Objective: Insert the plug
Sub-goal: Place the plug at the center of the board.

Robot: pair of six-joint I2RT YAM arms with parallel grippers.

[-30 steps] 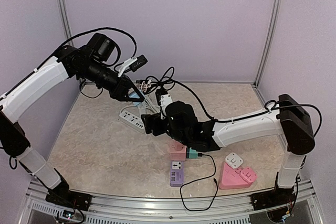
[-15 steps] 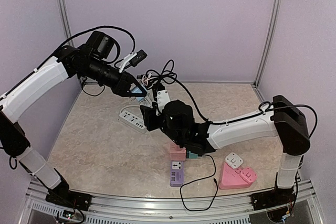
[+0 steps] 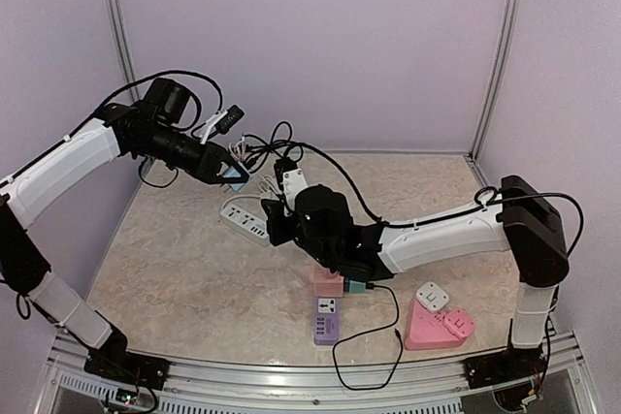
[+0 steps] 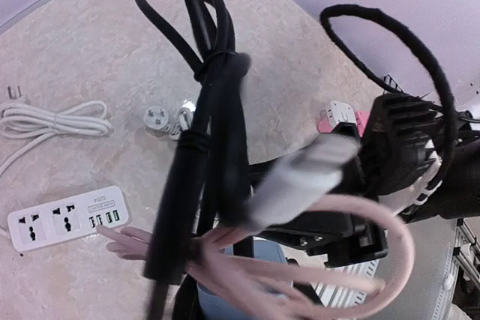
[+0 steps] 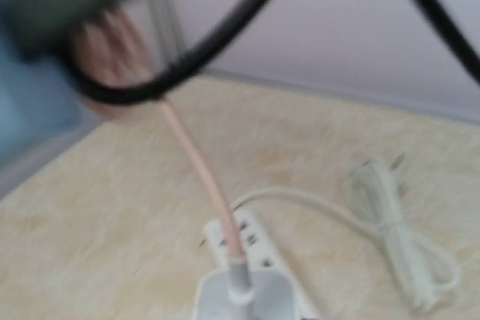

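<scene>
white plug (image 5: 240, 294) on pink cable (image 5: 202, 170) was above white power strip (image 3: 243, 220), right at right gripper (image 3: 276, 220); that gripper had just closed. left gripper (image 3: 236, 175) clamped on raised cable bundle (image 4: 214, 133), its black loops crossing the right wrist view. coiled white cord (image 5: 405, 260) beside strip

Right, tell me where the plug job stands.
Done: nothing I can confirm. In hand: the left gripper holds the blue block and its cable bundle raised; the right gripper is up above the white power strip, closed where the pink cable ends in what looks like a white plug. Left: the plug is still to be seated; probably lower it to the strip, press it home, then let go.
</scene>
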